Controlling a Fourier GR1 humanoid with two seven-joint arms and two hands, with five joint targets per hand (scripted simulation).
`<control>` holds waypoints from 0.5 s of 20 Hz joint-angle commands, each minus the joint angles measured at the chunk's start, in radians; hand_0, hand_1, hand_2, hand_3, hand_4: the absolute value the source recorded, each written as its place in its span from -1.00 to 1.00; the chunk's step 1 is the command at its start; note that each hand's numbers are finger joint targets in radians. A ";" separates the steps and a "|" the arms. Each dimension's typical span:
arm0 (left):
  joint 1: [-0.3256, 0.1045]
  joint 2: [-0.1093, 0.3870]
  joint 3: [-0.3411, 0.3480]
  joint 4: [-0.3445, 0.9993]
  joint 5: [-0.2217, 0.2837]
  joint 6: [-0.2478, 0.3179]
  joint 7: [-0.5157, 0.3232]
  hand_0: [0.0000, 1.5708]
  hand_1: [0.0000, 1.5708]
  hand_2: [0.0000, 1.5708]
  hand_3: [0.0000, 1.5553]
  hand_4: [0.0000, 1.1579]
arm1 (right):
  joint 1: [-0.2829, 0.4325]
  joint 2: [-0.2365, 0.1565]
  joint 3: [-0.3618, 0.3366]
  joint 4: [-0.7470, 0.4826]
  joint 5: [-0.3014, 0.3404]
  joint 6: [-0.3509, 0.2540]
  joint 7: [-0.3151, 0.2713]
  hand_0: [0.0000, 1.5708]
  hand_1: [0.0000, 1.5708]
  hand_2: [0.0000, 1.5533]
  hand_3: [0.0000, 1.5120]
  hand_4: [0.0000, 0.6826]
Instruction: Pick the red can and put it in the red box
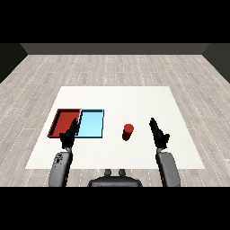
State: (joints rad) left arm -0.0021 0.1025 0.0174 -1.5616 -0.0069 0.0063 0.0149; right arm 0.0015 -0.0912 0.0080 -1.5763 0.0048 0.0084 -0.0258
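Reach stage: red can (128,132) upright on surface (134,96), ungrasped; right hand (158,133) beside it, fingers straight; next, close round can, carry to red tray (57,120)

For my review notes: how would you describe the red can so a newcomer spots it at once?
On the white table, look right of the light blue tray. The red can stands upright there, between that tray and the right hand. It is the only small cylinder.
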 commanded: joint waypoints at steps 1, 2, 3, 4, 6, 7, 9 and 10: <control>-0.004 -0.010 0.005 -0.002 -0.001 -0.009 0.003 -1.00 -1.00 -1.00 -1.00 -1.00 | 0.020 -0.014 -0.032 -0.006 -0.042 0.051 0.016 -1.00 -1.00 -1.00 -1.00 -1.00; -0.006 -0.013 0.002 -0.008 0.004 -0.012 0.007 -1.00 -1.00 -1.00 -1.00 -1.00 | 0.041 -0.038 -0.055 -0.015 -0.065 0.081 0.006 -1.00 -1.00 -1.00 -1.00 -1.00; -0.009 -0.016 0.000 -0.013 0.009 -0.015 0.011 -1.00 -1.00 -1.00 -1.00 -1.00 | 0.061 -0.061 -0.079 -0.020 -0.089 0.110 -0.005 -1.00 -1.00 -1.00 -1.00 -1.00; -0.011 -0.020 -0.003 -0.018 0.015 -0.018 0.015 -1.00 -1.00 -1.00 -1.00 -1.00 | 0.079 -0.085 -0.103 -0.023 -0.113 0.140 -0.017 -1.00 -1.00 -1.00 -1.00 -1.00; -0.051 -0.029 -0.002 0.075 0.016 -0.031 -0.036 -1.00 -1.00 -1.00 -1.00 -1.00 | 0.157 -0.137 -0.150 -0.040 -0.165 0.212 -0.058 -1.00 -1.00 -1.00 -1.00 -1.00; -0.092 -0.064 0.005 -0.100 0.041 -0.010 -0.212 -1.00 -1.00 -1.00 -1.00 -1.00 | 0.057 -0.075 -0.129 -0.106 -0.171 0.181 -0.203 -1.00 -1.00 -1.00 -1.00 -1.00; -0.044 -0.061 0.006 -0.112 0.029 -0.015 -0.292 -1.00 -1.00 -1.00 -1.00 -1.00 | 0.080 -0.076 -0.151 -0.064 -0.190 0.221 -0.299 -1.00 -1.00 -1.00 -1.00 -1.00; -0.045 -0.063 0.005 -0.123 0.041 -0.023 -0.289 -1.00 -1.00 -1.00 -1.00 -1.00 | 0.118 -0.101 -0.165 -0.079 -0.213 0.264 -0.319 -1.00 -1.00 -1.00 -1.00 -1.00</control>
State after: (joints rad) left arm -0.0478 0.0566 0.0212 -1.6308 0.0210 -0.0087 -0.1531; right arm 0.0812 -0.1696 -0.1172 -1.6372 -0.1526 0.1924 -0.2068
